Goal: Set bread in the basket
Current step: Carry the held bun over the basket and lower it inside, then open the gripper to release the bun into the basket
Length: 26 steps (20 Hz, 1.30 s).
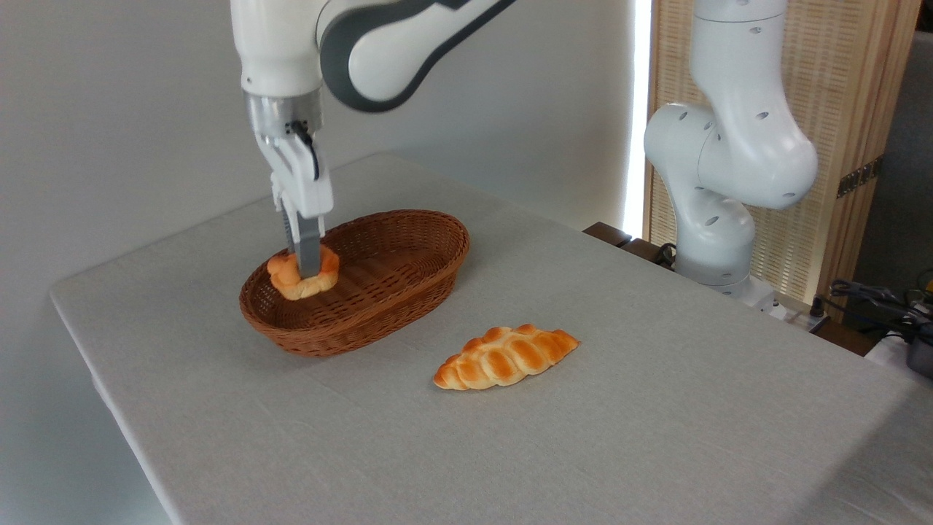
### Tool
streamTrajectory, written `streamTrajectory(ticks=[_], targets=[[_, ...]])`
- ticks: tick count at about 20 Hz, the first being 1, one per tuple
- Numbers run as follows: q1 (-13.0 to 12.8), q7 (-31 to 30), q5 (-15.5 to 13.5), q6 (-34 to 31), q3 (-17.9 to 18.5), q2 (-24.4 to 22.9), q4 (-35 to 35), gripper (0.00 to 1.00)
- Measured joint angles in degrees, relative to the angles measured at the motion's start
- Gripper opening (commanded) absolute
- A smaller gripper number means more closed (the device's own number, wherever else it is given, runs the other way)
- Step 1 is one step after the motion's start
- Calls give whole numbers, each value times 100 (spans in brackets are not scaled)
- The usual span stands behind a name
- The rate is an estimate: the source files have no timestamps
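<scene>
Jaws point(305, 268): you had them clenched on the bun point(303, 275).
Bun: inside the basket point(408, 240), left end.
Loaf point(506, 356): on the table point(656, 408), apart.

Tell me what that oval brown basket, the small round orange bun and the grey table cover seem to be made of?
The oval brown basket looks like woven wicker: crossing strands show in its sides, with a slight sheen. The small round orange bun, pinched by the gripper, has a smooth, glossy skin that suggests foam or plastic rather than real bread, though I can't be sure. The grey table cover looks like matte woven cloth.
</scene>
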Motion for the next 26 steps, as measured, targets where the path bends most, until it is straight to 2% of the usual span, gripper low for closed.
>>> streamTrajectory(ticks=[1, 6, 26], targets=[[0, -1, -4, 40, -7, 43, 0, 100], [0, -3, -6, 103, -23, 193, 0, 100], [0, -3, -7, 158, -27, 204, 10, 100]])
